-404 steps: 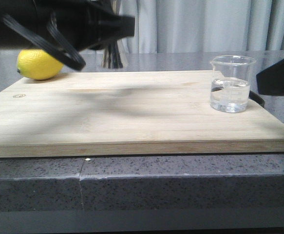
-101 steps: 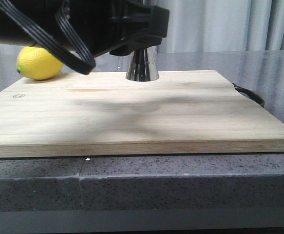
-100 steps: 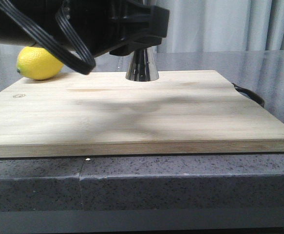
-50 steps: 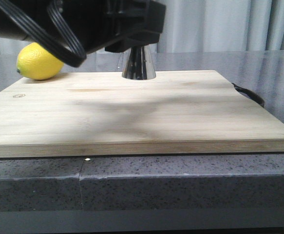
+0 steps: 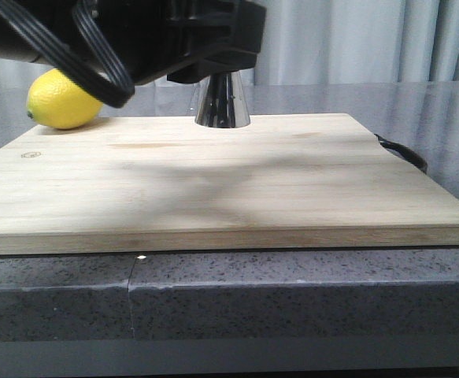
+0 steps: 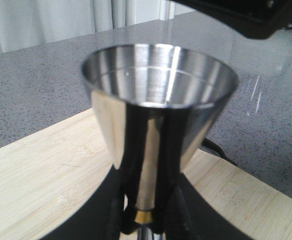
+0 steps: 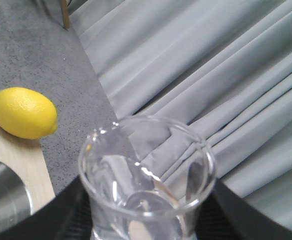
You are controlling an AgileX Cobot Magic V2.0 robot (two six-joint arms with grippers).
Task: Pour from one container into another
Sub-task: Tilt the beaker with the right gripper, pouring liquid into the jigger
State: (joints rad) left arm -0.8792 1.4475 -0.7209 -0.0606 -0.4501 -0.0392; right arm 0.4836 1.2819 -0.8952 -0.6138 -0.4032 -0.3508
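Note:
The steel jigger (image 6: 158, 95) stands upright over the wooden board (image 6: 30, 190). My left gripper (image 6: 144, 212) is shut on its narrow waist at the gold band (image 6: 143, 216). The front view shows only its lower cone (image 5: 223, 102), at the board's far edge under my left arm (image 5: 135, 35). My right gripper (image 7: 146, 222) is shut on the clear glass beaker (image 7: 146, 175), held up high and seen against the curtains. Below it, at one side, the jigger's rim (image 7: 3, 200) shows. The front view shows neither the beaker nor the right gripper.
A yellow lemon (image 5: 60, 98) lies on the board at its far left corner. The board (image 5: 229, 181) has a black handle (image 5: 402, 152) on its right end. Grey curtains (image 5: 355, 39) hang behind the counter.
Four seconds ago the beaker stood on the board's right side; it is now off the board in my right gripper. Over the last second the jigger has shifted slightly left with my left gripper.

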